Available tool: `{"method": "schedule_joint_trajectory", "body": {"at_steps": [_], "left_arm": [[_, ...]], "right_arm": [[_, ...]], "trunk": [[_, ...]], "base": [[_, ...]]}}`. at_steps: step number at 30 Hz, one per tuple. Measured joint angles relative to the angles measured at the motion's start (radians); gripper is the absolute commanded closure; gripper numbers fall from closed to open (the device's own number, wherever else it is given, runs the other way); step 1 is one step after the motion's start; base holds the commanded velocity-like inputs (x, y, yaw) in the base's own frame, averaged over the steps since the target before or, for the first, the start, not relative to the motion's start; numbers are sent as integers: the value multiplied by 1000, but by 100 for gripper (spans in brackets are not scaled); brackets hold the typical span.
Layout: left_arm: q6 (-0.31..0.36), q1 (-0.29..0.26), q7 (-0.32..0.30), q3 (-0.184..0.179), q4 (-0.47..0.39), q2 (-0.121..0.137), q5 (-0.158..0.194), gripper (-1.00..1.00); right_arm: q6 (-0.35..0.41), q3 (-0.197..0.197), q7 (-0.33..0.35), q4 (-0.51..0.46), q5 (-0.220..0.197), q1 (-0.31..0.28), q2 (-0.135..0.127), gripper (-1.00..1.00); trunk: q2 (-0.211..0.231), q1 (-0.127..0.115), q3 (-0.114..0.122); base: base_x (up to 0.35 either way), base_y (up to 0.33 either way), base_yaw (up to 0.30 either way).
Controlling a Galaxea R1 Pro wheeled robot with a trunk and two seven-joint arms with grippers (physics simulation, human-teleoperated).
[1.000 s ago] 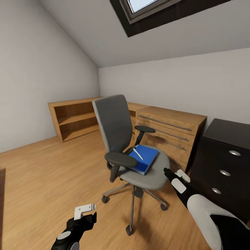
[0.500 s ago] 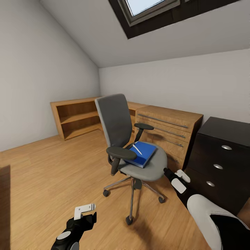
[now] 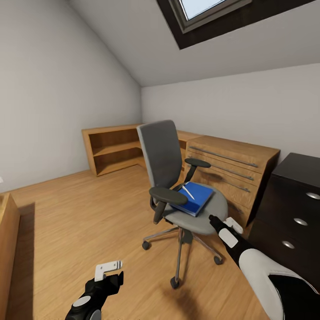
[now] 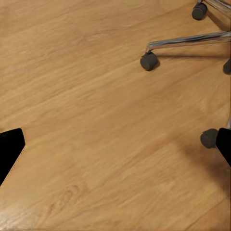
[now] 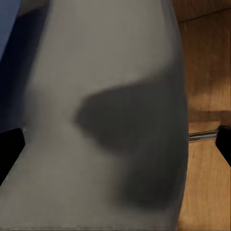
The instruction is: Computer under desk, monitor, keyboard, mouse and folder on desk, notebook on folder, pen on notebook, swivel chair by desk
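With its jaws apart and empty, the right gripper [image 3: 221,222] hangs just near of the chair [image 3: 182,178] seat, where the folder [image 3: 194,198] carries the pen [image 3: 188,192]; a nudge could roll the chair and spill both.

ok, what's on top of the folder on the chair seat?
A thin white pen lies diagonally on the blue folder, which sits on the swivel chair seat. A notebook may lie between them, but I cannot tell from the head view. The near armrest covers the folder's left corner.
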Motion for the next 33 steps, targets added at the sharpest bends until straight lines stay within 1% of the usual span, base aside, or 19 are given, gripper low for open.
{"method": "schedule_joint_trajectory", "body": {"at_steps": [1,2,3,5,9,14,16,18,30,33], "left_arm": [[0,0,0,0,0,0,0,-100],[0,0,0,0,0,0,0,-100],[0,0,0,0,0,0,0,-100],[0,0,0,0,0,0,0,-100],[0,0,0,0,0,0,0,-100],[0,0,0,0,0,0,0,-100],[0,0,0,0,0,0,0,-100],[0,0,0,0,0,0,0,-100],[-1,0,0,0,0,0,0,-100],[-1,0,0,0,0,0,0,-100]], "right_arm": [[0,0,0,0,0,0,0,-100],[-2,-5,-5,1,13,0,-1,-100],[-1,-3,-4,0,14,0,-3,-100],[0,0,0,-1,0,0,-1,-100],[0,-3,-2,-1,4,0,-2,-100],[1,0,0,-2,0,0,-3,-100],[1,-3,-2,-1,5,0,-4,-100],[1,-1,-1,-2,1,0,-3,-100],[1,-3,-3,-1,8,0,-4,-100],[1,0,-1,-2,4,0,-3,-100]], "trunk": [[0,0,0],[0,0,0],[0,0,0],[0,0,0],[0,0,0],[0,-1,0],[0,-1,0],[0,-1,0],[0,-1,0],[0,0,0]], "base": [[0,0,274],[0,0,274],[0,0,275],[0,0,269],[150,0,186],[299,0,29],[318,0,5],[320,0,2],[320,0,0],[159,0,0]]}}
